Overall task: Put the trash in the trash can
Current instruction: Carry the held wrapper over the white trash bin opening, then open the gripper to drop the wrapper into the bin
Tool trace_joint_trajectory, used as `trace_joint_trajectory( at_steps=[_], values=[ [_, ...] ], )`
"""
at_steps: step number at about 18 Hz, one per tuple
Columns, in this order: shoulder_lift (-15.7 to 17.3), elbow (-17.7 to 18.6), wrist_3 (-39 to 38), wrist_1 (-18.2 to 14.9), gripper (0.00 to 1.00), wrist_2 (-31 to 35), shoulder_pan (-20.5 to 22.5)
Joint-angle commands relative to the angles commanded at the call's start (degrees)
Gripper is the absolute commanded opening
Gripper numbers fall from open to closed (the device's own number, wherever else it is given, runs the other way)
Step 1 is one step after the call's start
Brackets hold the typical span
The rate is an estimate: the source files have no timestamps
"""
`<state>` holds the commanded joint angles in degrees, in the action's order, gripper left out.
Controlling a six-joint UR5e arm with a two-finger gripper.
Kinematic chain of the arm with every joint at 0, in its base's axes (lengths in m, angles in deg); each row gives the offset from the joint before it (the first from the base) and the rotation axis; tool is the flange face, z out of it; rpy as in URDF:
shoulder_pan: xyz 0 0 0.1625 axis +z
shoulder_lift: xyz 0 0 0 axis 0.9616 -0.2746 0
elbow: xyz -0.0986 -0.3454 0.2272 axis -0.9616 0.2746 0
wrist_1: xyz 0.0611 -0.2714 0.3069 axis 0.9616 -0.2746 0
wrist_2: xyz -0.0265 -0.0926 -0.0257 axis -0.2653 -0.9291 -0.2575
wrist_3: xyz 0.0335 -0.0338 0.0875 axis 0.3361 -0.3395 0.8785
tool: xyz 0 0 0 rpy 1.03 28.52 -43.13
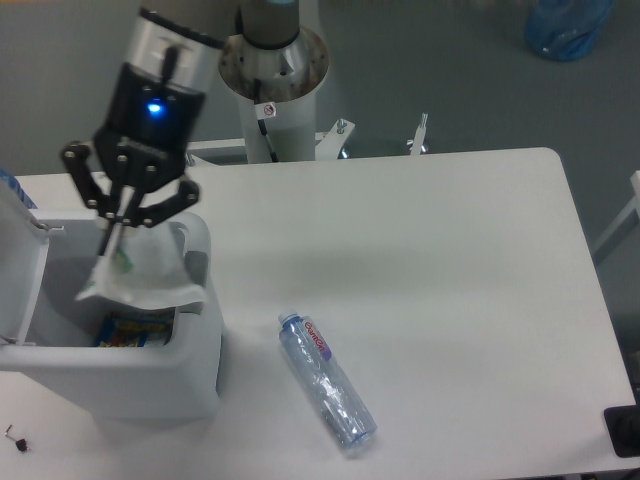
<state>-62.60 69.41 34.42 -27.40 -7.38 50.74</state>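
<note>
**Wrapper over the bin, bottle waiting on the bench**

The bench (450,260) spreads to the right of the pincer and below it. The bin (120,370) sits directly under the pincer, lid swung open at the left, with a blue-yellow packet (135,328) lying on its floor.

The bottle (327,381) lies on its side on the bench, well off to the pincer's lower right, cap end towards the bin. It looks empty and light, with thin walls that would likely dent and a smooth round body that could roll or slip. A grip across the middle, near the label, looks safest.

The pincer (110,238) is pinched shut on the top of the wrapper (145,275), which hangs limp beneath it over the bin's opening, its right edge draped near the rim. It seems nearly weightless and soft, so any bunched fold would serve as a hold; it may cling or drift on release.
</note>
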Motion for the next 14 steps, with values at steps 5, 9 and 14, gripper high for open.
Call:
trace_joint_trajectory(
  at_steps=[5,9,14],
  values=[
    [0.0,1.2,0.8,0.3,0.46,0.4,-0.5],
    [-0.7,0.6,0.6,0.4,0.84,0.6,-0.5],
    [-0.4,0.2,0.5,0.4,0.96,0.7,2.4]
  ],
)
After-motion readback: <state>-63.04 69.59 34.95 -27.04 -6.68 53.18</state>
